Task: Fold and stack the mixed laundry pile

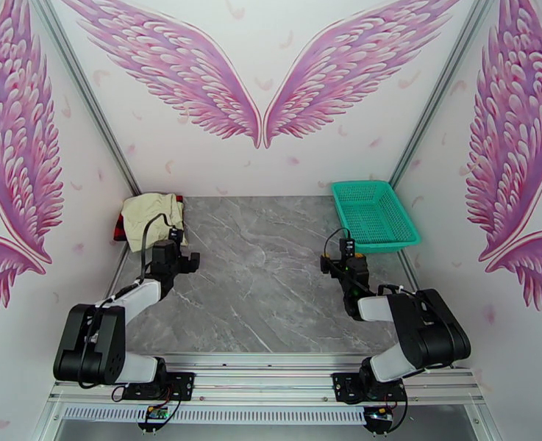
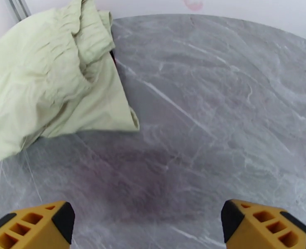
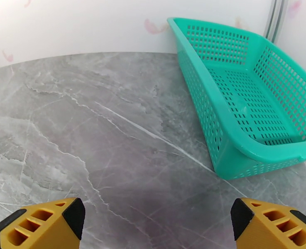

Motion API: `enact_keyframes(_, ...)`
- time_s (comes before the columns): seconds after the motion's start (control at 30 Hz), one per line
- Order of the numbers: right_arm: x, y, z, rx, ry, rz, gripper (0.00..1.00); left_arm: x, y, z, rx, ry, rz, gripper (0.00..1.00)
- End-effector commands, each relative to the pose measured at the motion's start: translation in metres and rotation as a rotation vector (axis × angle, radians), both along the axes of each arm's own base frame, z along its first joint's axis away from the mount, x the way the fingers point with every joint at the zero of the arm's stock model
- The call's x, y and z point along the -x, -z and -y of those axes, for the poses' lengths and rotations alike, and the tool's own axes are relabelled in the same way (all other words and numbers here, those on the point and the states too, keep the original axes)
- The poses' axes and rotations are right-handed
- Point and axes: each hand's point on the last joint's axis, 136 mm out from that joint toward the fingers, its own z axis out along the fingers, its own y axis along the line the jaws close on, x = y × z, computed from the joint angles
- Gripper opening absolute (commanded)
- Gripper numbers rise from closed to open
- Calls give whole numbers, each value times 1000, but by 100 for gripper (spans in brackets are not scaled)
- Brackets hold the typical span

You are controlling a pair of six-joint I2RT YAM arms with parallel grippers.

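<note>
Top external: marble table, winged walls

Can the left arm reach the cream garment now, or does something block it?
Probably yes: the left gripper is open just short of the cream garment, with bare table between them.
</note>
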Motion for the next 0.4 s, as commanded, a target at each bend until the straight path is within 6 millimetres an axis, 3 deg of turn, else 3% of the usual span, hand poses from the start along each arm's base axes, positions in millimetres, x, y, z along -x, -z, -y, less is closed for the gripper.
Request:
enact_keyframes(0.0, -6, -12, -1, -19, -5, 41, 99, 2, -7, -12, 21, -30, 154, 99)
enact_keyframes(0.1, -6, -12, -2, -24, -8, 37, 99, 14, -5, -22, 8, -106, 271, 99)
enact_keyframes(0.37, -6, -11, -1, -45, -32, 31, 99, 15, -3, -22, 2, -108, 243, 99)
